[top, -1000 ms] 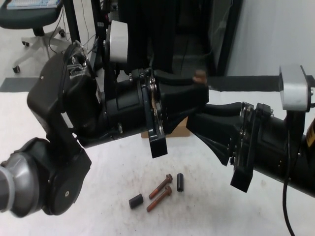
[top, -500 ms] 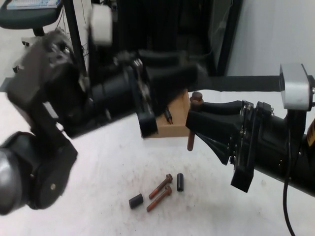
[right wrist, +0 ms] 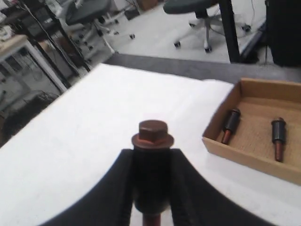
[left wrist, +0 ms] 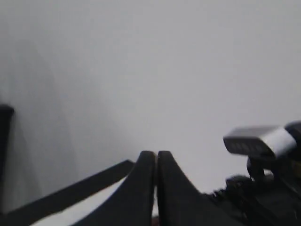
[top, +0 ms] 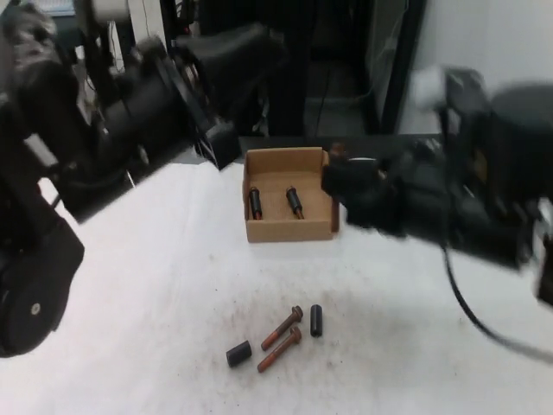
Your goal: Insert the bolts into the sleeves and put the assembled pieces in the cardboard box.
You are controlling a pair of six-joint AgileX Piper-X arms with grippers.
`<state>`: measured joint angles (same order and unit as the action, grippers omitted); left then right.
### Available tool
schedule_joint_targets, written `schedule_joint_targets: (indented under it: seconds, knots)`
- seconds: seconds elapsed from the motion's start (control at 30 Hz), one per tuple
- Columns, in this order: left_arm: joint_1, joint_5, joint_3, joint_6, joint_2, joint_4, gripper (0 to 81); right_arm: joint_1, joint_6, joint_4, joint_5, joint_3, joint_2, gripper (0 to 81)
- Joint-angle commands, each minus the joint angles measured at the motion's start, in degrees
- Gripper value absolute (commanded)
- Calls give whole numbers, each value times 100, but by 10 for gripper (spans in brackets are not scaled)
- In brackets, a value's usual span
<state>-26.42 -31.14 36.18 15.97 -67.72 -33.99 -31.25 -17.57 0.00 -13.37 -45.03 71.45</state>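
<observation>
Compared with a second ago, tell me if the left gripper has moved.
Yes. The left gripper went left and up in the high view, off the box it covered then.

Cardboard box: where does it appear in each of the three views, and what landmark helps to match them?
High view: cardboard box at the centre, beyond the loose bolts.
Left wrist view: not in it.
Right wrist view: box beyond the held bolt, to one side.
Shared landmark: the two sleeved bolts lying inside it.

Cardboard box [top: 289, 229] holds two sleeved bolts [top: 255, 204] [top: 295, 202]; right claw [right wrist: 151, 157] grips another sleeved bolt [right wrist: 152, 135]; two copper bolts [top: 282, 328] [top: 279, 349] and two black sleeves [top: 316, 320] [top: 238, 354] lie loose.
</observation>
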Motion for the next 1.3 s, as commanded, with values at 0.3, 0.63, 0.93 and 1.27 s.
schedule_joint_targets:
  seconds: [0.3,0.63,0.93,1.27]
  knots:
    - [11,1756,0,-955,360,1672,2,811,-87,2795,101,-4113,3303,8]
    - [11,1755,-7,-1494,366,2442,2,963,-87,3972,112,-6376,5338,8]
    - [11,1737,-7,-1749,366,2488,2,1078,109,4272,193,-6527,5739,56]
    - [11,1486,-7,-1749,366,3081,2,1186,389,4270,194,-6542,5739,362]
